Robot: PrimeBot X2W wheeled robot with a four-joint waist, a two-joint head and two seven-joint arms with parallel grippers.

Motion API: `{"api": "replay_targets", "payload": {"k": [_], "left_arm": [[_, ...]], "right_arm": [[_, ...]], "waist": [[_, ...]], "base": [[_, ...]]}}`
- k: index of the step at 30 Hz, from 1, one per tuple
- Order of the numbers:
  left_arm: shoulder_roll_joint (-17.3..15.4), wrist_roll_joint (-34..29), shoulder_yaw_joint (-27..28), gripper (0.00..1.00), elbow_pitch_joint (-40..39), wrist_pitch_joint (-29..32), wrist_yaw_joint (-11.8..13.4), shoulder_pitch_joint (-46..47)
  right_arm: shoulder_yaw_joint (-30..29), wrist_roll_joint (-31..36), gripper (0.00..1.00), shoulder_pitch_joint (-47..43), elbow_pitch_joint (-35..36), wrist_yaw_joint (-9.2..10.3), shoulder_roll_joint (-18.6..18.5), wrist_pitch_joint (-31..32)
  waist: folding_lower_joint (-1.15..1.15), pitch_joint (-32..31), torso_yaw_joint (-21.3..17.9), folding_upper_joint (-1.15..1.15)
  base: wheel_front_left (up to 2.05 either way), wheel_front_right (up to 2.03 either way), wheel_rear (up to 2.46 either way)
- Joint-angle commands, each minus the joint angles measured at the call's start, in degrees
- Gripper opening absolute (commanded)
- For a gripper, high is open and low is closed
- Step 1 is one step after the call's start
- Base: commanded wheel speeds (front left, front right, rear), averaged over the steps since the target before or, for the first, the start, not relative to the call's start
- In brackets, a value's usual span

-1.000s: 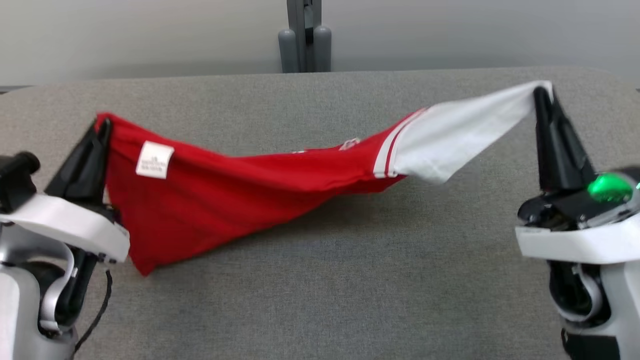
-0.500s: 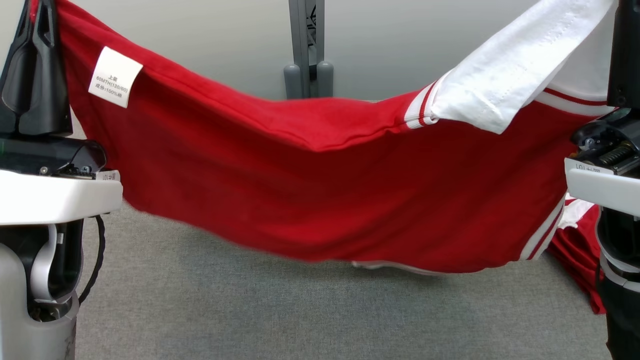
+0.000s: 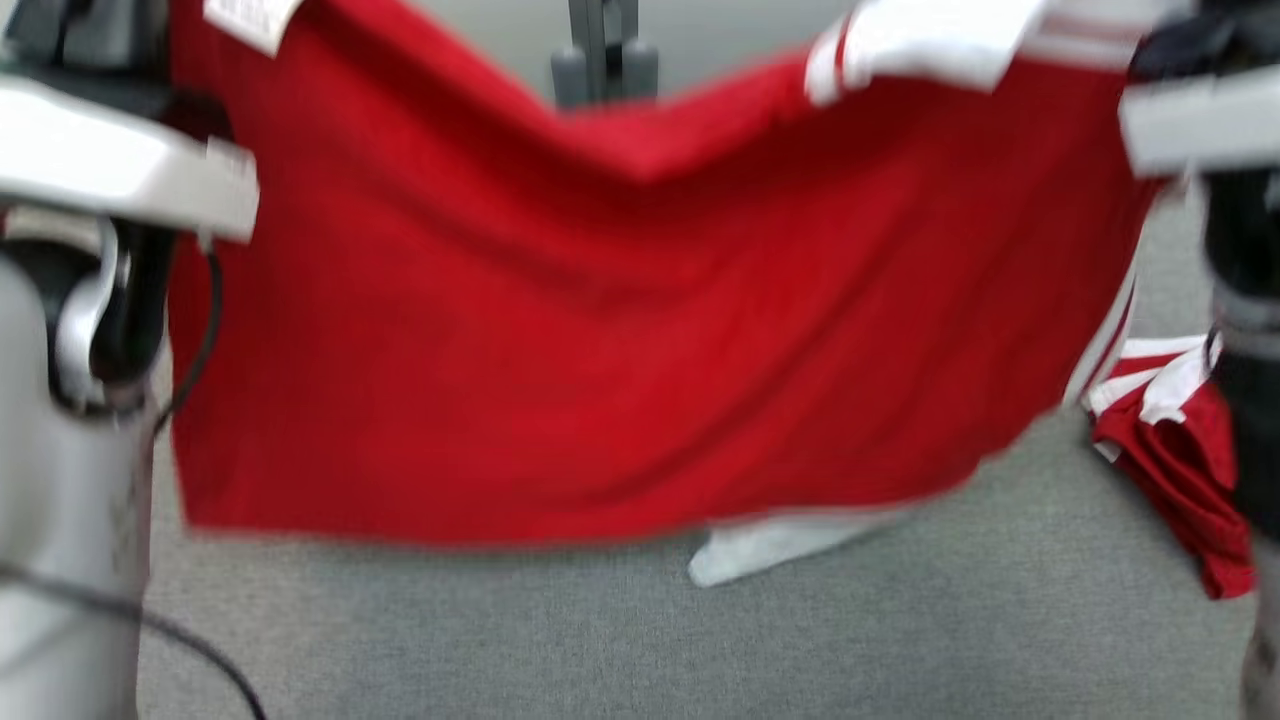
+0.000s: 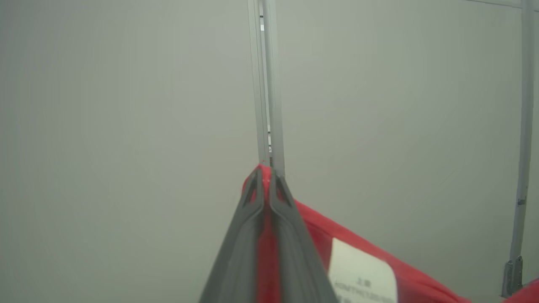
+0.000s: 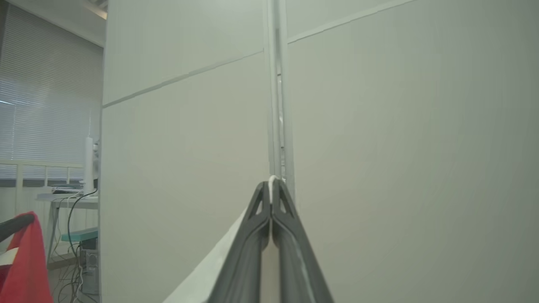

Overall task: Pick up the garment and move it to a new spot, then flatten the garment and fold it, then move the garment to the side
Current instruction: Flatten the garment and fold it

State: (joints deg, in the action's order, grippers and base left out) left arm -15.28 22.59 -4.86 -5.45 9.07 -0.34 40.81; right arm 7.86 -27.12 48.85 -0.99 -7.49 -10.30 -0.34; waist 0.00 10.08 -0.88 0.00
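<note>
Spread garment [image 3: 600,350] aloft, left hand [image 4: 265,179] pinching red, right hand [image 5: 271,191] white

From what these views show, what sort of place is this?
Likely an office or lab work bay: pale partition panels form the walls, with window blinds and a desk beyond them.

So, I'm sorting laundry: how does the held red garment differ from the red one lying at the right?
The held garment hangs spread between the left end effector and right end effector; the heap lies crumpled on the table. The held garment looks wide; the heap small. Both are red with white trim.
</note>
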Motion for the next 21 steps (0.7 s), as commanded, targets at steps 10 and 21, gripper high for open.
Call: {"api": "replay_targets", "payload": {"k": [10,21], "left_arm": [[1.72,-2.03,-4.54,0.0,30.67,-4.82,-4.63,30.66],[2.3,-1.65,-3.41,0.0,56.66,-14.57,-5.21,49.0]], "right_arm": [[2.74,1.3,0.0,27.91,-26.58,-0.01,-3.15,-5.17],[3.04,2.06,0.0,47.55,-50.02,-0.01,1.27,-14.18]], "waist": [[0.0,10.73,0.74,0.0],[0.0,15.9,-1.44,0.0]], "base": [[0.0,0.0,0.0],[0.0,0.0,0.0]]}}
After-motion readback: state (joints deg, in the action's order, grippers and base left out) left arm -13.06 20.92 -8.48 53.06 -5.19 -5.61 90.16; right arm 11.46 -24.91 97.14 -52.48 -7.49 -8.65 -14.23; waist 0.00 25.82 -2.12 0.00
